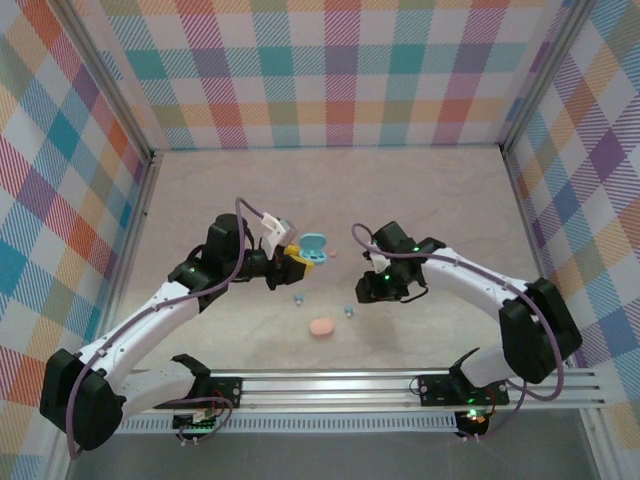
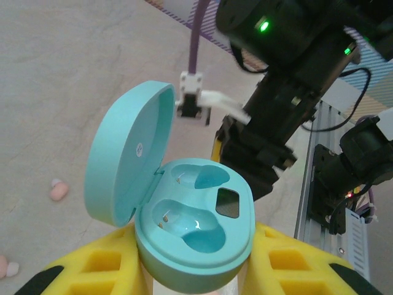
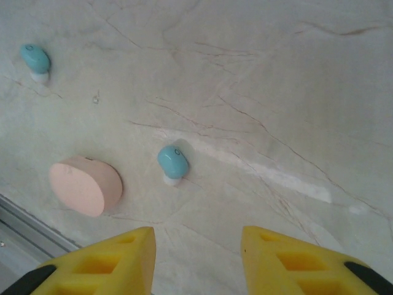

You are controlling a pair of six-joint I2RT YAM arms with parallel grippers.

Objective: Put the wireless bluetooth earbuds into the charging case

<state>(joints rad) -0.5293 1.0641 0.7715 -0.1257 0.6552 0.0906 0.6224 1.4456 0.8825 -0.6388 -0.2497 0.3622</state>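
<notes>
My left gripper (image 2: 196,273) is shut on the open teal charging case (image 2: 193,221), its yellow pads pressing both sides of the base. The lid stands up and both wells are empty. From above, the case (image 1: 313,247) hangs over the table's middle. Two light blue earbuds (image 3: 173,163) (image 3: 35,59) lie on the table ahead of my right gripper (image 3: 198,264). Its yellow fingers are apart with nothing between them, and the nearer bud is just beyond and left of the tips. Two pale pink earbuds (image 2: 58,190) (image 2: 6,265) lie on the table.
A closed pink oval case (image 3: 86,184) lies left of the nearer blue earbud, close to the table's front rail (image 1: 400,385). The right arm (image 2: 276,123) hangs just to the right of the teal case. Checked walls enclose the table on three sides.
</notes>
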